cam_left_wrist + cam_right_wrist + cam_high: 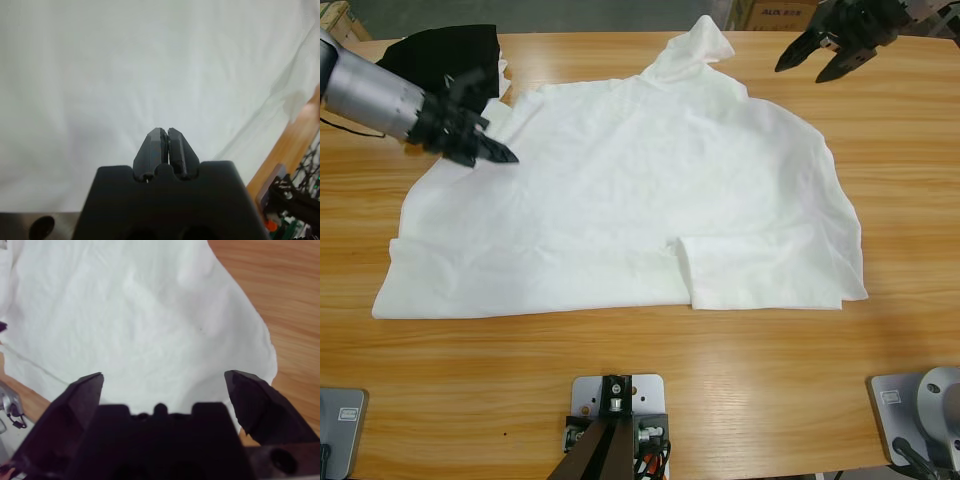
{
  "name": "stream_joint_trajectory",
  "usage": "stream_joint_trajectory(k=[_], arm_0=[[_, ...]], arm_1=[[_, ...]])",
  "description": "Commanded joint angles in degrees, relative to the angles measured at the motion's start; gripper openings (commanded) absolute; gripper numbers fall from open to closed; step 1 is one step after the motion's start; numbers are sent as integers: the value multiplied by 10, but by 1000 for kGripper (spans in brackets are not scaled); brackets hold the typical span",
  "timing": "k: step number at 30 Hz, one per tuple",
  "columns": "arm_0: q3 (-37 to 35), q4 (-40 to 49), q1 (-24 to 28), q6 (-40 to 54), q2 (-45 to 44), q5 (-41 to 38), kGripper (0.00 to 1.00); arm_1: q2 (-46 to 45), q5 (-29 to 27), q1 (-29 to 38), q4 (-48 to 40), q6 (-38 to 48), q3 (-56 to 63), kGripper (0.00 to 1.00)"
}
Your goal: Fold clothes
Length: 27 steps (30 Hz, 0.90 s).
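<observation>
The clothes, a large white T-shirt point(640, 200), lie spread and wrinkled over the middle of the wooden table point(650, 360), with a small flap turned over at the lower right. My left gripper point(498, 152) hovers over the shirt's upper left part, its jaws shut with nothing between them; in the left wrist view the gripper point(166, 132) points across white T-shirt fabric point(150, 65). My right gripper point(812, 62) hangs open above the table's far right, beyond the shirt's edge. In the right wrist view the open right gripper point(164, 377) looks down on the T-shirt point(140, 315).
A folded black garment point(440, 55) sits at the table's far left corner, behind the left arm and touching the shirt's edge. Cardboard boxes point(775, 14) stand beyond the far edge. Bare wood runs along the front and right of the table.
</observation>
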Motion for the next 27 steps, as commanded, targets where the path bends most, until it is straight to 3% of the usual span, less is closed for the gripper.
stream_joint_trajectory(k=[1, 3, 5, 6, 7, 10, 14, 17, 22, 27], arm_0=[[44, 42, -36, 0, -57, 63, 0], [39, 31, -33, -12, -124, 82, 44], [18, 30, -32, -43, -175, 125, 684], [5, 30, -26, -56, -190, 152, 909], [-14, 34, -20, -82, -195, 182, 963], [-111, 100, -11, -155, -157, 253, 968], [-264, 220, -15, -180, -60, 275, 968], [-328, 271, -14, -191, 7, 304, 968], [-367, 314, -15, -258, 90, 308, 959], [-370, 319, -23, -263, 134, 307, 964]], arm_1=[[22, -9, -9, 3, -7, 23, 1000], [25, -8, -7, 2, -7, 23, 1000], [28, -9, -2, 2, -7, 23, 1000], [28, -9, 1, 1, -8, 23, 1000], [28, -9, 3, 1, -8, 23, 1000], [28, -10, 6, 0, -8, 22, 1000], [25, -13, 6, -1, -8, 20, 1000], [25, -13, 6, -2, -8, 17, 1000], [28, -13, 6, -6, -9, 22, 1000], [37, -13, 6, -7, -10, 21, 1000]])
